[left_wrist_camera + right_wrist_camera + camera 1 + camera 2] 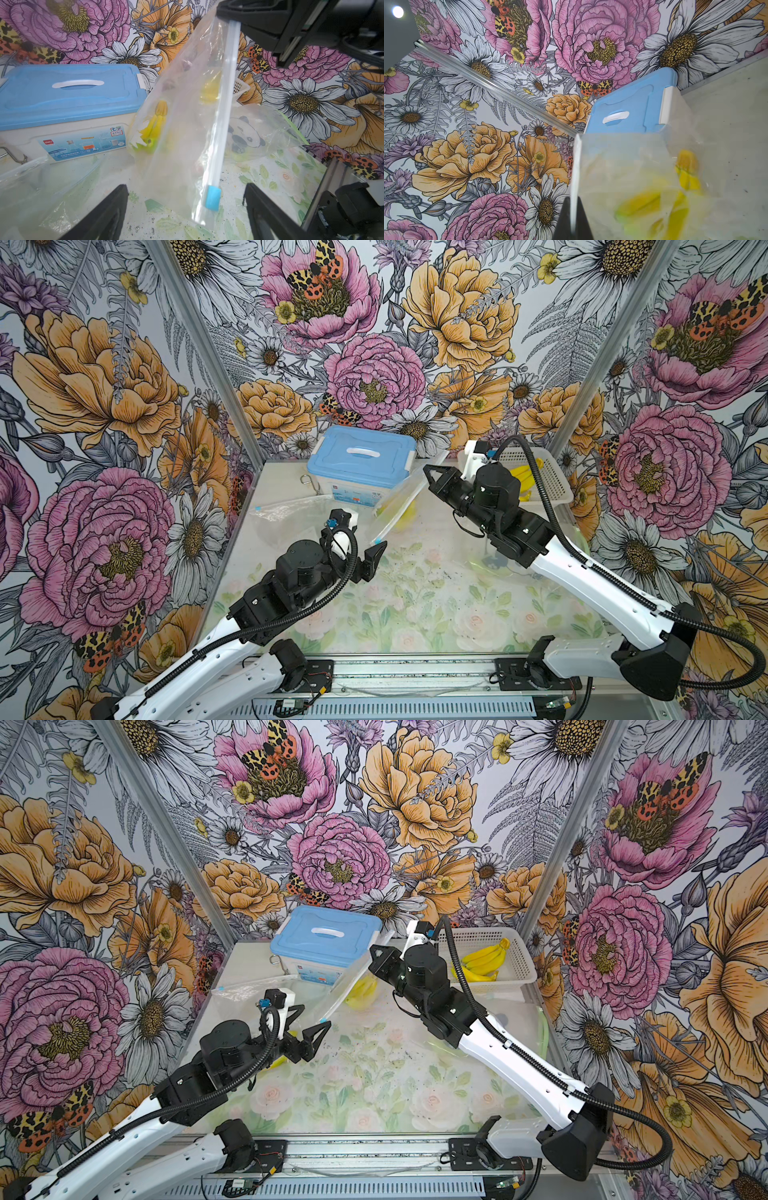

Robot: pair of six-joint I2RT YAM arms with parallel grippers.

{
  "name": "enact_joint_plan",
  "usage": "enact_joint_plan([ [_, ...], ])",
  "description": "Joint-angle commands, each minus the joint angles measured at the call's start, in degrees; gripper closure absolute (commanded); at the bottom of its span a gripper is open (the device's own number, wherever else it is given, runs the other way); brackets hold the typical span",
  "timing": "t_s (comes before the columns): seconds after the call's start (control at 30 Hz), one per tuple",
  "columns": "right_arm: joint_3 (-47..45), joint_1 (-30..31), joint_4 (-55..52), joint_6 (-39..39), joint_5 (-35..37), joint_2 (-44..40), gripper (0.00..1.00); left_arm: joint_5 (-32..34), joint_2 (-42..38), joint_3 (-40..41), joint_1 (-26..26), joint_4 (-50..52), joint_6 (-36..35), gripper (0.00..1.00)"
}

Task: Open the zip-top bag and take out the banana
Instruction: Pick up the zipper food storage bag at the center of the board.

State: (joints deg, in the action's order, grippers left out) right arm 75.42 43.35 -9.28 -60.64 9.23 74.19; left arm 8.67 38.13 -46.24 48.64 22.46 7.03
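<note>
The clear zip-top bag (395, 506) (353, 979) (187, 104) hangs slanted above the table. My right gripper (429, 472) (374, 953) (572, 207) is shut on the upper end of its white zip strip (225, 104). A yellow banana (405, 512) (360, 992) (153, 128) (643, 204) lies inside, low in the bag. The blue slider (212, 196) (377, 540) sits at the strip's lower end. My left gripper (372, 549) (314, 1017) (185, 187) is open, with the slider end just ahead of and between its fingers, touching neither.
A blue-lidded box (361, 460) stands at the back, a metal clip (307, 483) beside it. A white basket (552, 489) with bananas (484, 961) is at the back right. Other clear bags lie at left (286, 510) and right (249, 133).
</note>
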Motion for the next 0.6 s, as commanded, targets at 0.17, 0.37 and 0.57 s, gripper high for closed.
enact_joint_plan([
  [0.17,2.5,3.8,1.0,-0.9,6.4,2.3,1.00,5.7,-6.4,0.2,6.6,-1.2,-3.5,0.06],
  [0.37,4.8,4.7,-0.7,-1.1,6.6,1.7,1.00,14.9,-2.8,1.6,13.5,0.0,-8.7,0.05],
  [0.57,8.4,6.8,-3.8,-1.1,8.0,0.2,1.00,28.3,2.1,1.5,17.3,-2.5,-13.7,0.07],
])
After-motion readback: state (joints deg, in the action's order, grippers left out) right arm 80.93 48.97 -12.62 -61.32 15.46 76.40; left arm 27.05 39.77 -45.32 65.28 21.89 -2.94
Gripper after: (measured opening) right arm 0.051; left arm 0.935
